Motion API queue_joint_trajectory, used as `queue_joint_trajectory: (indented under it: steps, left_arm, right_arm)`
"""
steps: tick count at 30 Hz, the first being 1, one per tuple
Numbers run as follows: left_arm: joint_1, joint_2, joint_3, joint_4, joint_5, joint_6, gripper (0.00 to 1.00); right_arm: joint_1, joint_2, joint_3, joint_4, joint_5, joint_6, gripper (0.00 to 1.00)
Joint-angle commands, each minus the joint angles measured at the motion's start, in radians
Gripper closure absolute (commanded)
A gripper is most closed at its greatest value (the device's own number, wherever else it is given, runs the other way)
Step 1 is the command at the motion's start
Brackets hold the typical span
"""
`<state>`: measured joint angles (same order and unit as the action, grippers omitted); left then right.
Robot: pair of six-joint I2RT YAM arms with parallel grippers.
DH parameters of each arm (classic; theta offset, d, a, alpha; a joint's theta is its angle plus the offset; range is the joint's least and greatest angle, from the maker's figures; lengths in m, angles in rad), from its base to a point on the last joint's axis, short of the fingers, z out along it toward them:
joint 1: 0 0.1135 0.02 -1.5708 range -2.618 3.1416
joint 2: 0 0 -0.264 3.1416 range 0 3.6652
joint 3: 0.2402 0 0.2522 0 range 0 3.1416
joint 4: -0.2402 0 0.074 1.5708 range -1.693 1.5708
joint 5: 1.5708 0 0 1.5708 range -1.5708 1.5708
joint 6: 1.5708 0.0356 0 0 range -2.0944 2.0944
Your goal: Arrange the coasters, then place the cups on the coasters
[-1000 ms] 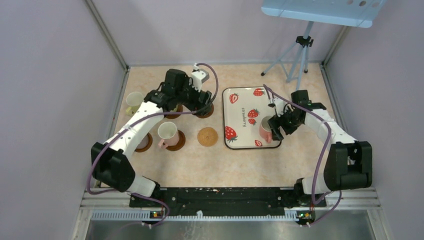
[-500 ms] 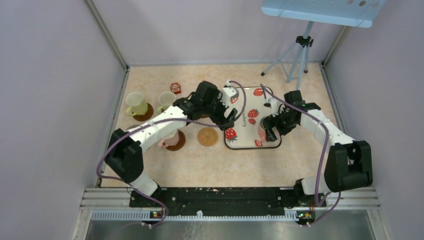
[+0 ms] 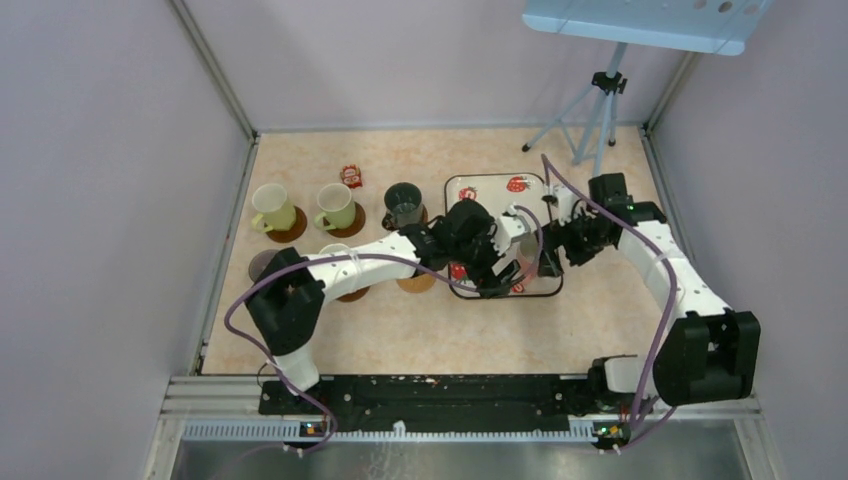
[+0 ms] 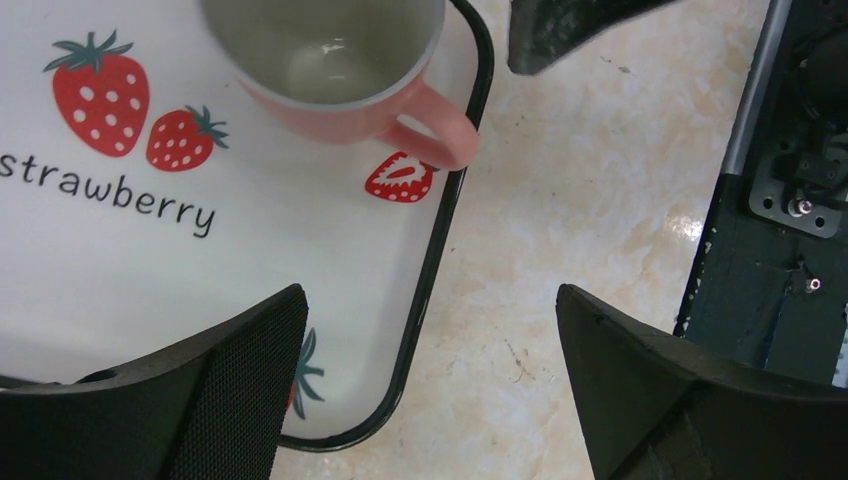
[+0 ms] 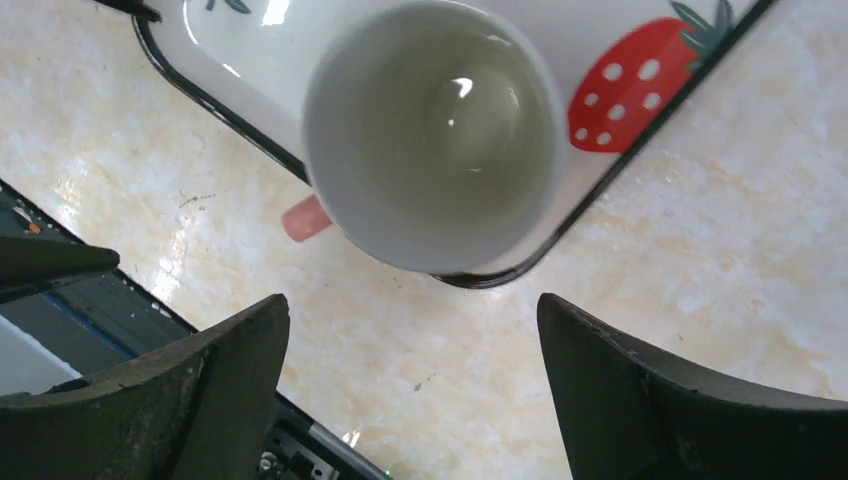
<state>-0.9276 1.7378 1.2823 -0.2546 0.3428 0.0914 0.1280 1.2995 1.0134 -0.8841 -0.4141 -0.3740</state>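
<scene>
Left wrist, pink mug (image 4: 330,60), pale inside

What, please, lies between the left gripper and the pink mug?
In the left wrist view, only bare strawberry-print tray separates the left gripper from the pink mug.

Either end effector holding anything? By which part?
Nothing held. Left end effector and right end effector are both open near the pink mug, which sits free on the tray.

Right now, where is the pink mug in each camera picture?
Top external: mug mid-right, on the tray.
Left wrist: mug top centre, handle toward the right, tray beneath.
Right wrist: mug centre, seen from above.
Shared landmark: the tray's black rim.
</scene>
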Motion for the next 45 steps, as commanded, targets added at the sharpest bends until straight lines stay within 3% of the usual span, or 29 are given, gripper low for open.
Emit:
queue_joint_trajectory:
  steps: [1, 6, 17, 25, 33, 40, 45]
  left_arm:
    - [-0.036, 0.034, 0.039, 0.113, -0.013, -0.036, 0.01]
    - [-0.065, 0.101, 0.085, 0.150, -0.032, -0.048, 0.01]
    - [-0.075, 0.266, 0.242, 0.124, -0.151, -0.124, 0.05]
    - [-0.074, 0.299, 0.282, 0.095, -0.268, -0.105, 0.16]
    - [-0.067, 0.323, 0.338, 0.021, -0.366, -0.052, 0.39]
    - [-0.059, 0.425, 0.465, -0.126, -0.348, -0.039, 0.37]
    - [-0.053, 0.443, 0.482, -0.137, -0.303, -0.034, 0.45]
  right_arm:
    - [-0.137, -0.008, 0.089, -0.068, -0.071, -0.022, 0.08]
    - [-0.301, 0.063, 0.219, -0.075, -0.156, -0.006, 0.08]
    - [-0.354, 0.130, 0.284, -0.029, -0.149, 0.023, 0.08]
    - [-0.373, 0.141, 0.281, -0.025, -0.155, 0.010, 0.08]
    - [-0.381, 0.142, 0.267, -0.014, -0.160, 0.004, 0.08]
    - [-0.381, 0.140, 0.265, -0.014, -0.157, -0.001, 0.08]
    - [-0.382, 0.133, 0.260, -0.016, -0.153, -0.012, 0.08]
